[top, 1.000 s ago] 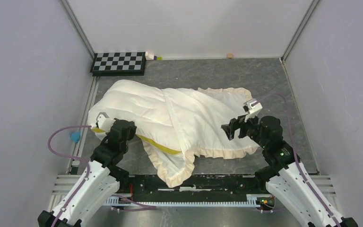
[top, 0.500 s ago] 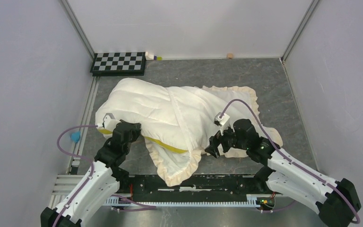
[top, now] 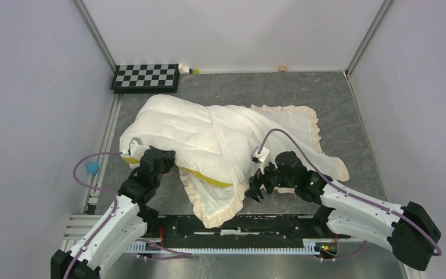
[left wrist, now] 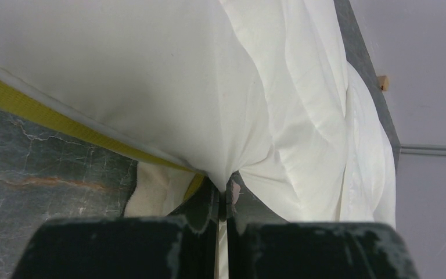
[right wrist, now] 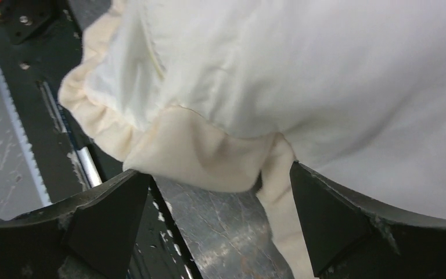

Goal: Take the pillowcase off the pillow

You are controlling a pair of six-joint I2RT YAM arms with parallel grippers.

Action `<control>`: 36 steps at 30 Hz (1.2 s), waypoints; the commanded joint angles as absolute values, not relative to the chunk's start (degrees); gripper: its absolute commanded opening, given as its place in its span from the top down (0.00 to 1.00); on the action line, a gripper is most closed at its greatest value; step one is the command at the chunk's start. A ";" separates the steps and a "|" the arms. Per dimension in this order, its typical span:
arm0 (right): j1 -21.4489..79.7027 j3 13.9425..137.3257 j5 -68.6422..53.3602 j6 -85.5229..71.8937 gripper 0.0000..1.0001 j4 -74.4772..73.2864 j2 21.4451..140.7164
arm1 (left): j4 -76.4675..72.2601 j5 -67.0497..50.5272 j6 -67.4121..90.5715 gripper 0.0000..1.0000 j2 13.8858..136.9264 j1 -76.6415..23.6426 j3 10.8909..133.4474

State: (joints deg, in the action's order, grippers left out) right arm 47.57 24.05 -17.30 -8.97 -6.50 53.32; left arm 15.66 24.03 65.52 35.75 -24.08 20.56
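Note:
The pillow lies plump and cream at the left of the grey table, with its yellow band along the near edge. The pillowcase shows its cream face with ruffled frill and covers the pillow's right part. My left gripper is shut on a pinch of the pillow's white fabric just above the yellow band. My right gripper is open and low over the table at the pillowcase's near frill, its fingers apart with the frill hanging just ahead of them.
A checkerboard lies at the back left with a small yellow-green item beside it. A small wooden block sits at the back wall. A blue object lies at the left edge. A black rail runs along the front.
My right arm has swung left and down from the pillowcase's right side to its near frill. The pillowcase's right end still lies flat. My left gripper has edged right, still pinching.

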 commanded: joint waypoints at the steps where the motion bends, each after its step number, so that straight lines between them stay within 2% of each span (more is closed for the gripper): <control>1: 51.33 24.68 -21.74 -8.92 0.02 2.58 53.51 | 11.07 23.04 63.89 0.98 35.47 -23.95 20.65; 5: 54.23 26.34 -16.14 -8.92 0.02 2.20 57.07 | 10.66 23.21 64.33 0.98 35.00 -23.93 20.22; 6: 54.44 26.83 -14.27 -9.07 0.15 2.02 57.91 | 10.40 23.19 64.26 0.98 35.12 -23.99 20.21; 7: 54.50 27.04 -12.25 -9.25 0.34 1.99 58.63 | 10.37 23.15 64.25 0.98 35.20 -23.95 20.28; 9: 54.50 27.31 -8.37 -9.78 0.83 1.75 59.41 | 10.58 23.45 64.20 0.98 35.36 -23.92 20.63; 10: 54.49 27.42 -5.40 -10.37 0.99 1.16 59.51 | 10.84 23.75 64.09 0.97 35.33 -23.95 20.80; 14: 54.36 26.81 11.96 -13.62 1.00 -3.63 56.85 | 13.40 26.20 63.71 0.98 34.87 -23.93 22.20; 18: 54.19 25.13 39.07 -22.38 1.00 -11.72 49.64 | 17.35 30.09 63.80 0.98 33.08 -23.91 23.63; 20: 53.22 24.42 47.00 -24.96 1.00 -14.49 45.45 | 17.86 31.32 63.33 0.98 32.03 -23.96 23.64; 27: 49.19 24.26 62.81 -35.50 1.00 -23.85 33.16 | 18.83 32.06 63.00 0.98 30.71 -23.92 23.63; 33: 49.03 23.96 67.58 -38.15 1.00 -26.00 26.97 | 18.89 31.46 63.10 0.98 30.90 -23.93 23.84; 34: 49.04 23.76 66.92 -36.09 0.98 -24.63 26.46 | 18.90 31.30 63.11 0.98 30.94 -23.98 23.90; 35: 49.01 23.21 64.13 -30.67 0.85 -20.90 26.29 | 18.90 31.06 63.23 0.98 30.91 -23.97 23.86; 36: 49.01 23.14 60.50 -25.65 0.65 -18.13 26.57 | 18.70 30.66 63.41 0.98 30.87 -23.96 23.75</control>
